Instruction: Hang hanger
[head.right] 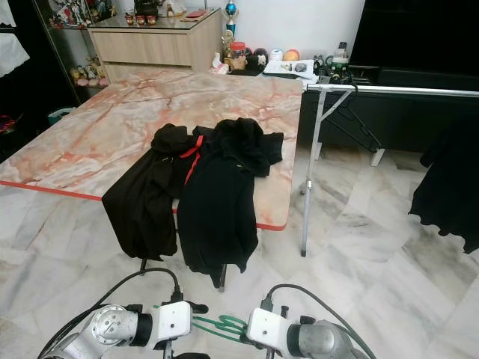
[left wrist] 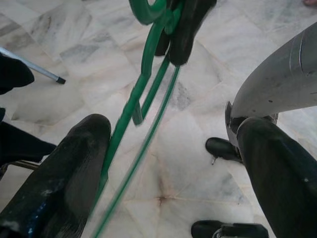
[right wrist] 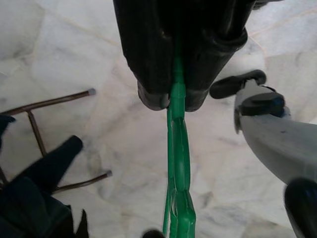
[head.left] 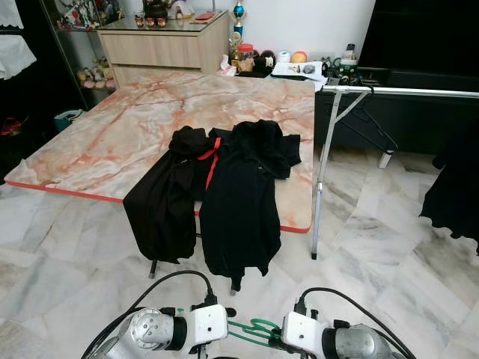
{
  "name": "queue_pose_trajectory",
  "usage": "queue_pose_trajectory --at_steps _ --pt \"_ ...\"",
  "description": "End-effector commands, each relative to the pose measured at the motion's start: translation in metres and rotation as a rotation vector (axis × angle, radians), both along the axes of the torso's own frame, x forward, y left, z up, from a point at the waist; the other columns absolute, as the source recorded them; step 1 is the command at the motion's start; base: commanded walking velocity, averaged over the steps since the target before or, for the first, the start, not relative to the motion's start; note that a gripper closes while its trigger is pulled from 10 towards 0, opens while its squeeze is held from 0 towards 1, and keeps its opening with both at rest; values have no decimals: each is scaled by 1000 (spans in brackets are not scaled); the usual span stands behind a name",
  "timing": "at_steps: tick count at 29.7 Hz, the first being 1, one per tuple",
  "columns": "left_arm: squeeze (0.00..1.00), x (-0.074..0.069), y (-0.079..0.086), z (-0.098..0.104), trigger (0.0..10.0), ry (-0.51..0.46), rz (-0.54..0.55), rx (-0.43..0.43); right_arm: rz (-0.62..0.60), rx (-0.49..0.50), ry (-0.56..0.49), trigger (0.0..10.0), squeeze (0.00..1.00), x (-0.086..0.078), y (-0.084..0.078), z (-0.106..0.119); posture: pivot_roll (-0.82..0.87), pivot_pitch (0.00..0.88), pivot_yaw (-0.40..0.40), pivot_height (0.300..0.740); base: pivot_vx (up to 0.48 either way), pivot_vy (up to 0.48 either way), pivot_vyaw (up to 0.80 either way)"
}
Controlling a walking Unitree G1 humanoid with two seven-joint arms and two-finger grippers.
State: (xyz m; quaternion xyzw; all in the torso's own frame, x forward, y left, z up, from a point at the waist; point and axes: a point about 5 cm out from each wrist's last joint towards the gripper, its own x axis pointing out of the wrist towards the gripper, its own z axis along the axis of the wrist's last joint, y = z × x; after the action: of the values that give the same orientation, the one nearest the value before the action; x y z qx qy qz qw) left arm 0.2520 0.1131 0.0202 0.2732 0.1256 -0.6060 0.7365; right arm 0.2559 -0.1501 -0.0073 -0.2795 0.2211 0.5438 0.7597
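Observation:
A green hanger hangs low in front of me, between my two wrists. In the right wrist view my right gripper is shut on the hanger, which runs away from the pinched fingertips. My left gripper is open, with its fingers wide apart. The hanger's green wire passes between them, close to one finger. A metal clothes rail stands to the right of the table, and a black hanger hangs on it.
Two black garments drape over the near edge of a pink marble table. Another black garment hangs at the far right. A wooden cabinet and small clutter stand at the back. Marble floor lies between me and the rail.

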Motion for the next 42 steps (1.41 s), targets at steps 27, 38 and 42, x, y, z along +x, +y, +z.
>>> queue_pose_trajectory --at_steps 27,38,42 --pt "0 11 -13 -2 0 18 20 -29 32 48 1 10000 0 2 8 5 78 33 12 740 0 0 0" --pt "0 12 -13 -4 0 27 33 -34 12 37 -4 10000 0 3 6 4 78 33 11 740 0 0 0" --pt "0 12 -13 -4 0 30 33 -35 8 35 -6 10000 0 3 6 4 76 34 11 740 0 0 0"
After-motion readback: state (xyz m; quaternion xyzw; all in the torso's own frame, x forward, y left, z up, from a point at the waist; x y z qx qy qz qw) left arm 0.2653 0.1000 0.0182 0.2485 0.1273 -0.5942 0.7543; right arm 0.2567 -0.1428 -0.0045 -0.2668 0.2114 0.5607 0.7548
